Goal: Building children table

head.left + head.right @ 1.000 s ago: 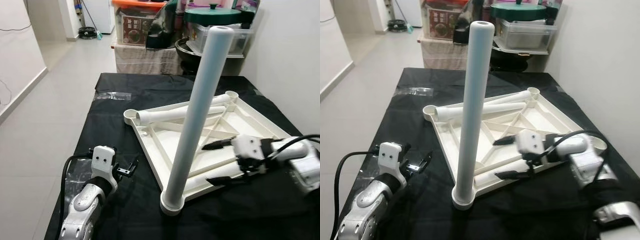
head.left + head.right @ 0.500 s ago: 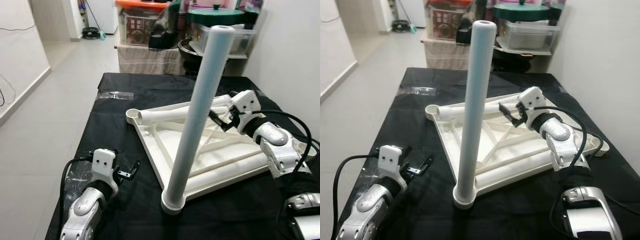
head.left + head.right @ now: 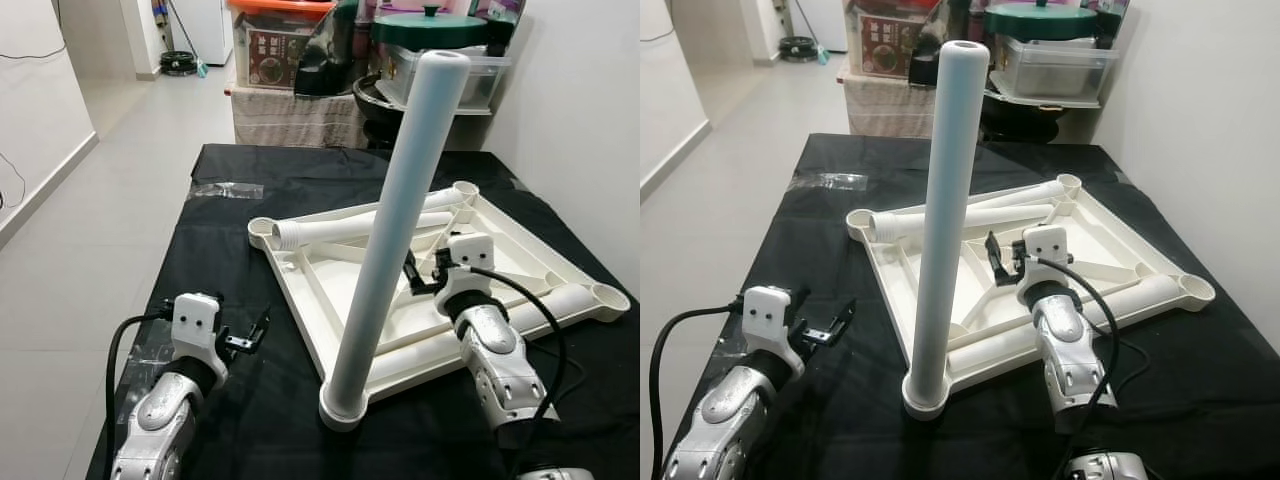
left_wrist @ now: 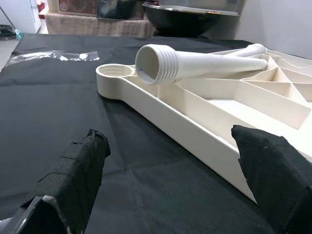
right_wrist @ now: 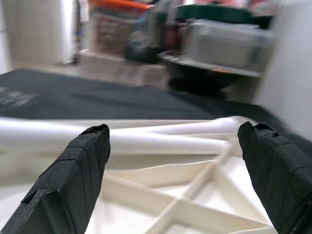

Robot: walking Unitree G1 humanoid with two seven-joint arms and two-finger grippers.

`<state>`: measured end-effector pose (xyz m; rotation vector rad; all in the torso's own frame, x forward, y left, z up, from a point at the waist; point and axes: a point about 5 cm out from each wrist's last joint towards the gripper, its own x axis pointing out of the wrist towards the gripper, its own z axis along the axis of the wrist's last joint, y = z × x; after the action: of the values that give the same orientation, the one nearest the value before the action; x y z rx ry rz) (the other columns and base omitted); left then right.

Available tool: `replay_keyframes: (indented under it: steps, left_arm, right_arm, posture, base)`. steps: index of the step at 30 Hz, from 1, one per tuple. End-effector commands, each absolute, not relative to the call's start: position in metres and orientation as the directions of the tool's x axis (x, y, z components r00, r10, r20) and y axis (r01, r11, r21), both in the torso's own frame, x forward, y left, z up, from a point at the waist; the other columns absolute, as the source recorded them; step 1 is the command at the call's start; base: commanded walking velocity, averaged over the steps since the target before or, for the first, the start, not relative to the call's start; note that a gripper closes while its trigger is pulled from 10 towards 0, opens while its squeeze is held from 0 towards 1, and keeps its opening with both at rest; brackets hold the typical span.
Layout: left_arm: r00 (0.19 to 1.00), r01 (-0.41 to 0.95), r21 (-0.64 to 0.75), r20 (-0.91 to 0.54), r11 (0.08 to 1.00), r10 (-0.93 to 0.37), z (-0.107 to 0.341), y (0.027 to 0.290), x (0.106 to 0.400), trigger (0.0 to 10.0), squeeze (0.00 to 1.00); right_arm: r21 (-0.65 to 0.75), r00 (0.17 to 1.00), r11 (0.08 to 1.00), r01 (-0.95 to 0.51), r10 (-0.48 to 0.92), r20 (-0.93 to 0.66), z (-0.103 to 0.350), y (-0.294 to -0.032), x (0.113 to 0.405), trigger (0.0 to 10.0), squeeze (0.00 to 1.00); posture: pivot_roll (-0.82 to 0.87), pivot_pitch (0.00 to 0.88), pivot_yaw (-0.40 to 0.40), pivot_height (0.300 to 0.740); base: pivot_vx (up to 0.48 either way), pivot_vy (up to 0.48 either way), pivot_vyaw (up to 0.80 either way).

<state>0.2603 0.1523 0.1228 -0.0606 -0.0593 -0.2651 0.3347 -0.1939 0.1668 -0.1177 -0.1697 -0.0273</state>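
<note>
Both claws agape and empty: left claw low, right claw raised mid-scene.

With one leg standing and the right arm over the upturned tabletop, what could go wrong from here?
1. The upright leg stands in the near corner socket, and the right gripper hovers open just beside it. A sideways swing could knock or loosen it.
2. The loose legs lie across the tabletop's ribs; a poor pinch could set them rolling.
3. The left gripper rests off the tabletop, so nothing steadies it against sliding on the black cloth.
</note>
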Motion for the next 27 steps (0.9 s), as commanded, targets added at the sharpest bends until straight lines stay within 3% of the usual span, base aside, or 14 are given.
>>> replay_keyframes:
  steps: [1, 6, 16, 27]
  left_arm:
    - [0.961, 0.273, -0.05, 0.07, 0.961, -0.269, 0.123, 0.15, 0.26, 10.0, 0.0]
    - [0.96, 0.275, -0.052, 0.072, 0.96, -0.271, 0.124, 0.15, 0.26, 10.0, 0.0]
    - [0.964, 0.258, -0.051, 0.082, 0.965, -0.253, 0.127, 0.153, 0.26, 10.0, 0.0]
    - [0.966, 0.246, -0.057, 0.098, 0.968, -0.24, 0.131, 0.156, 0.26, 10.0, 0.0]
  right_arm:
    - [-0.107, 0.975, 0.99, 0.093, -0.069, 0.209, 0.175, -0.199, 0.335, 10.0, 0.0]
    - [-0.104, 0.966, 0.984, 0.147, -0.12, 0.23, 0.183, -0.2, 0.334, 10.0, 0.0]
    - [-0.152, 0.974, 0.982, 0.11, -0.076, 0.212, 0.177, -0.191, 0.325, 10.0, 0.0]
    - [-0.149, 0.966, 0.966, 0.212, -0.184, 0.183, 0.172, -0.204, 0.32, 10.0, 0.0]
  posture:
    - [0.07, 0.0, -0.08, 0.74]
    - [0.07, 0.0, -0.074, 0.74]
    - [0.07, 0.0, -0.081, 0.74]
    - [0.07, 0.0, -0.076, 0.74]
  base:
    - [-0.315, 0.0, 0.0]
    - [-0.344, 0.0, 0.0]
    - [-0.352, 0.0, 0.0]
    - [0.0, 0.0, 0.0]
